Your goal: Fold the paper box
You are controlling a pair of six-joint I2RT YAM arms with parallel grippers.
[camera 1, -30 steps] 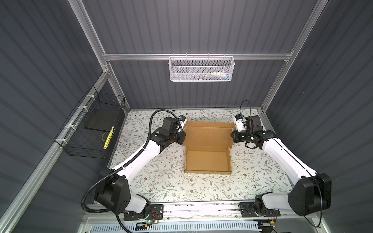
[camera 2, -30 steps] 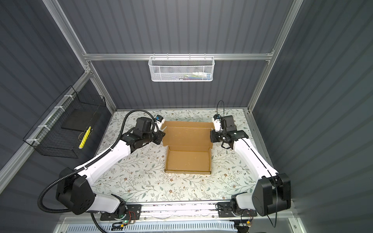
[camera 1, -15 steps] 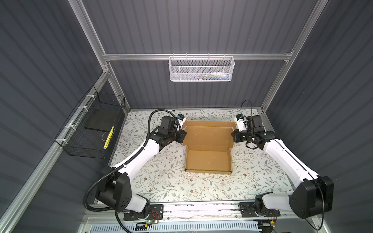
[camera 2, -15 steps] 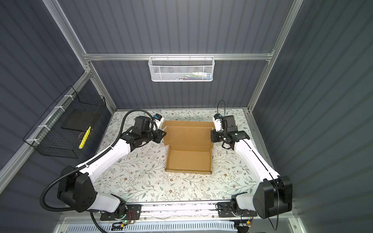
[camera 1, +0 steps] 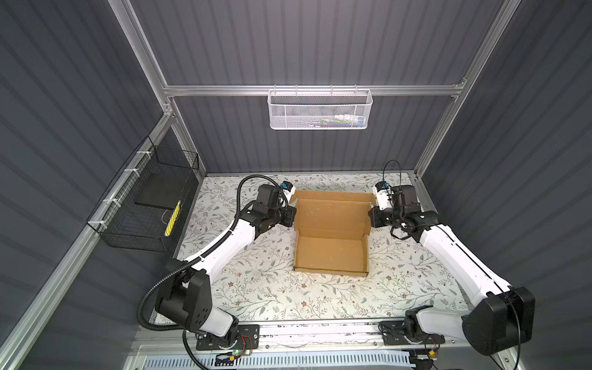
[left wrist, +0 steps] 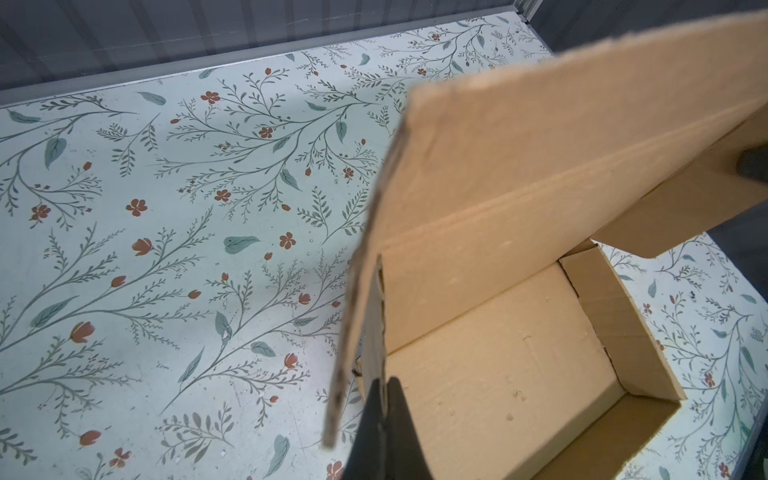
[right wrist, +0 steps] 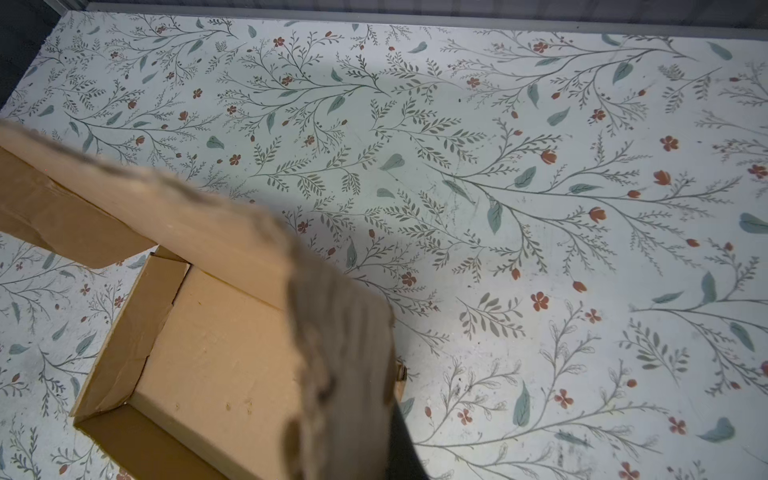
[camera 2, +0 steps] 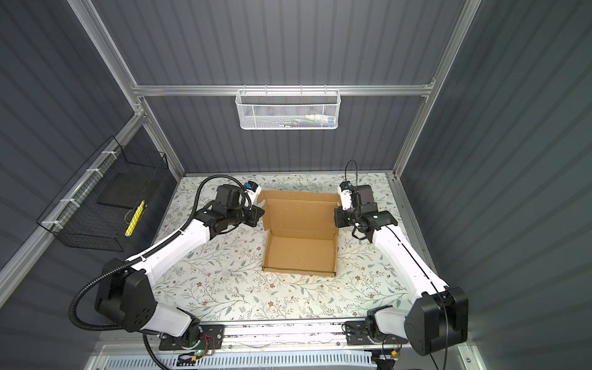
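Note:
The paper box (camera 1: 331, 253) (camera 2: 301, 253) is brown cardboard in mid table, its shallow tray formed at the front and its lid (camera 1: 331, 211) raised at the back. My left gripper (camera 1: 291, 214) (camera 2: 261, 215) is at the lid's left edge. In the left wrist view it (left wrist: 384, 390) is shut on a thin cardboard side flap (left wrist: 374, 316). My right gripper (camera 1: 371, 216) (camera 2: 336, 217) is at the lid's right edge. In the right wrist view a blurred flap (right wrist: 340, 365) hides all of it but one dark finger (right wrist: 403, 444).
A white mesh basket (camera 1: 320, 110) hangs on the back wall and a black wire basket (camera 1: 144, 205) on the left wall. The floral table top (camera 1: 256, 282) runs to a metal rail (camera 1: 320, 333) at the front, between the two arm bases.
My left gripper has crept in against the lid's left edge and closed on the side flap. The lid stands a little steeper. The right gripper has barely moved.

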